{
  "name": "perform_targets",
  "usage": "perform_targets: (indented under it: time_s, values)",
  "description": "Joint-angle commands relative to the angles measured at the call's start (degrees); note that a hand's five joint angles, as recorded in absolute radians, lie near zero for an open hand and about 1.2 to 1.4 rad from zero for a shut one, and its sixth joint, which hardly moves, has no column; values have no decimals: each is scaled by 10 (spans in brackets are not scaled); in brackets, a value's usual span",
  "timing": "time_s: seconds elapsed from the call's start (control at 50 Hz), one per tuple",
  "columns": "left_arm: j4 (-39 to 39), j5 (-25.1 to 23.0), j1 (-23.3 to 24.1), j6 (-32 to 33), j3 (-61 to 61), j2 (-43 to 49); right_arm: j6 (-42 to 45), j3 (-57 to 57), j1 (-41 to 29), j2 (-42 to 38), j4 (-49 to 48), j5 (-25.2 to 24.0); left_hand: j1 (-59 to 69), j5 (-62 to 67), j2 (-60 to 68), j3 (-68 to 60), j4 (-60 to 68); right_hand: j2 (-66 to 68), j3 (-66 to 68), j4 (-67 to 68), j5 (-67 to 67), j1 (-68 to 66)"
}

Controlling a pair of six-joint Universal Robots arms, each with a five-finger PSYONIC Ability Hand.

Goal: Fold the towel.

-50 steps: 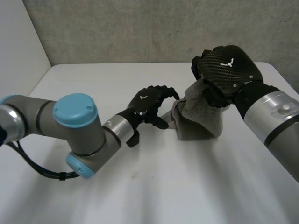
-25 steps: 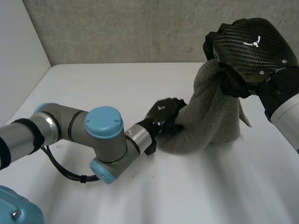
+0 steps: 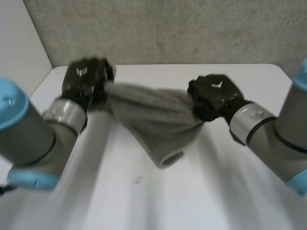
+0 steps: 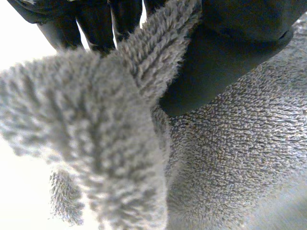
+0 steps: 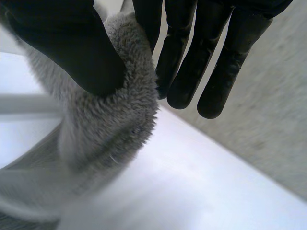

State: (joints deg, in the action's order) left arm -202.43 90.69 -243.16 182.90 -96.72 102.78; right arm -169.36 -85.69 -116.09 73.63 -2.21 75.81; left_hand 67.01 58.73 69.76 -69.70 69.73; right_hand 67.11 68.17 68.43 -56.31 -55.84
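I see my left hand (image 3: 86, 79) pinching one end of the towel (image 3: 153, 115) between thumb and fingers, my right hand (image 3: 213, 96) pinching the other end likewise. The towel hangs stretched between them, its middle sagging low over the table (image 3: 144, 196).

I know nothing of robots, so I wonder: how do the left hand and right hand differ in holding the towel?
The left hand grips the towel's end over the left part of the table; the right hand holds the opposite end, over the right part. The right hand's thumb pinches cloth while other fingers stick out straight; the left hand's fingers are mostly hidden behind cloth. Both are black and pinch the towel.
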Motion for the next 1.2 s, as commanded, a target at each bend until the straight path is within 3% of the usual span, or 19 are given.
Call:
perform_targets:
  time_s: [0.02, 0.14, 0.16, 0.18, 0.2, 0.22, 0.24, 0.4, 0.5, 0.7, 1.04, 1.1, 1.14, 1.2]
  values:
    - [63, 4, 2, 54, -118, -21, -3, 8, -36, -61, 12, -10, 130, 113, 102, -103, 103, 129, 118, 116, -137, -242]
    - [174, 4, 13, 56, -144, -23, 8, 15, -36, -82, 11, -10, 130, 113, 102, -103, 103, 129, 118, 116, -137, -242]
    - [198, 0, 20, 55, -143, -28, 8, 15, -36, -82, 11, -10, 37, 20, 9, -10, 10, 129, 118, 116, -137, -242]
    - [198, 0, 20, 55, -143, -29, 11, 14, -37, -86, 12, -10, 36, 19, 8, -9, 9, 129, 118, 116, -137, -242]
    - [214, -1, 29, 55, -139, -37, 11, 14, -37, -86, 12, -10, -146, -163, -173, 172, -173, 129, 118, 116, -137, -242]
    - [215, -1, 30, 55, -139, -37, 15, 13, -37, -87, 12, -9, -147, -165, -175, 174, -175, 129, 118, 116, -137, -242]
    - [226, 0, 41, 55, -135, -46, 18, 11, -38, -88, 12, -9, -311, -328, -338, 337, -338, 129, 118, 116, -137, -242]
    - [225, -2, 53, 57, -62, -82, 33, -10, -40, -83, 12, -8, -438, -455, -466, 465, -465, 129, 118, 116, -137, -242]
    - [213, -5, 32, 59, -4, -64, 45, -25, -35, -76, 12, -10, -442, -459, -469, 469, -469, 129, 118, 116, -137, -242]
    - [236, -90, 13, 62, 127, 122, 72, -48, -33, -56, 12, -9, -432, -449, -459, 459, -459, 129, 118, 116, -137, -242]
    - [266, -191, 9, 62, 212, 256, 84, -67, -32, -45, 5, -9, -412, -429, -439, 438, -439, 129, 118, 116, -137, -242]
    - [266, -213, 9, 62, 213, 266, 91, -69, -32, -44, 1, -8, -390, -407, -417, 417, -417, 129, 118, 116, -137, -242]
    - [266, -222, 12, 62, 216, 277, 93, -69, -33, -43, -1, -8, -251, -268, -278, 278, -278, 129, 118, 116, -137, -242]
    - [266, -223, 12, 61, 220, 284, 93, -67, -33, -40, -2, -8, -159, -176, -187, 186, -186, 129, 118, 116, -137, -242]
